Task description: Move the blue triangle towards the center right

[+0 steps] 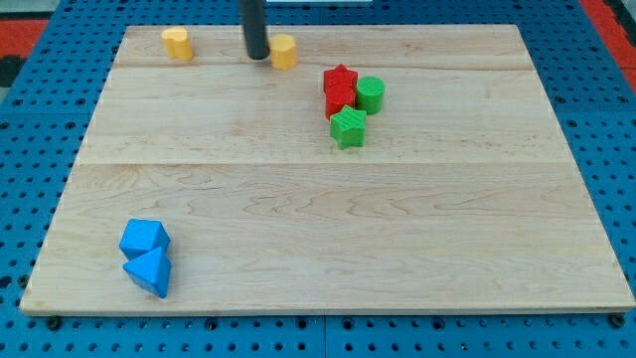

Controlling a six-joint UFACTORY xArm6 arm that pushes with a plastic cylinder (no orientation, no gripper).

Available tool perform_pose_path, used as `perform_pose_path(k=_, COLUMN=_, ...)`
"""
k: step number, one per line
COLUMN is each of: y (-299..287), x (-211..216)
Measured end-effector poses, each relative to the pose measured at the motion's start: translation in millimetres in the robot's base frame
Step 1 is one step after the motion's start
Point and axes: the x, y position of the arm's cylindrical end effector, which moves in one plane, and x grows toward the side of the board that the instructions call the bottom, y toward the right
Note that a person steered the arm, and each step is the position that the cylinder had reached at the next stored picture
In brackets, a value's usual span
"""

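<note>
The blue triangle [150, 272] lies near the view's bottom left corner of the wooden board [328, 209], touching a second blue block [144, 238] just above it. My tip [257, 55] is at the view's top, left of centre, right beside the left side of a yellow block [284, 51]. The tip is far from the blue triangle, which sits well below and to the left of it.
Another yellow block [178, 43] sits at the top left. A cluster right of the top centre holds a red star-shaped block [340, 81], a red block [339, 100], a green cylinder [371, 94] and a green star-shaped block [348, 128].
</note>
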Motion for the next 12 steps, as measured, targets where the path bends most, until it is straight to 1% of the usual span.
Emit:
perform_pose_path(k=1, y=62, x=0)
perform_pose_path(k=2, y=40, x=3)
perform_pose_path(k=3, y=-8, x=5)
perform_pose_path(k=4, y=-52, x=27)
perform_pose_path(k=5, y=-99, x=66)
perform_pose_path(k=7, y=-202, x=115)
perform_pose_path(k=8, y=-243, x=161)
perform_pose_path(k=9, y=-252, x=183)
perform_pose_path(k=10, y=-217, x=273)
perform_pose_path(k=11, y=-169, x=349)
perform_pose_path(k=12, y=-133, x=350)
